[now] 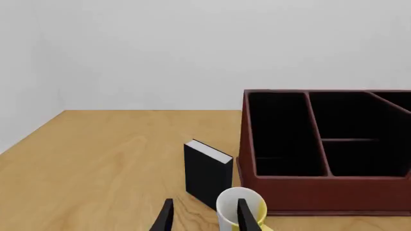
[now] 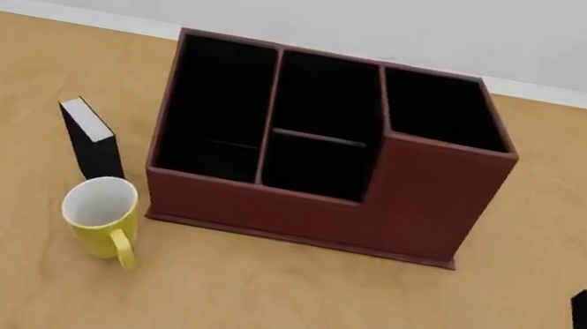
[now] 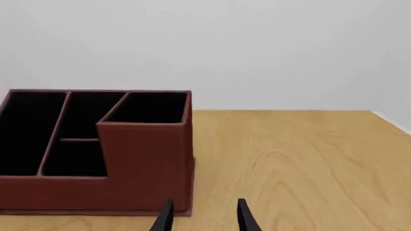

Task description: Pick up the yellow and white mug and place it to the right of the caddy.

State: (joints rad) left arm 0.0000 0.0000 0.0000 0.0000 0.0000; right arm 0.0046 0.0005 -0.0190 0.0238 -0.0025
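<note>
1. The mug (image 2: 102, 213), yellow outside and white inside, sits on the table (image 2: 282, 306) in the lower left of the front view, upright so its white mouth faces up, its handle pointing to the lower right.
2. It lies just beside the front left corner of the caddy (image 2: 310, 212), which fills the middle of the frame with its taller section on the right.
3. A small black book (image 2: 93, 137) stands upright just behind the mug, near the caddy's left wall.
4. The left gripper (image 1: 202, 216) is spread apart and grasps nothing; in its wrist view one finger overlaps the mug.
5. The right gripper (image 3: 202, 216) is likewise spread and empty, low at the right, with bare table beyond it.
</note>
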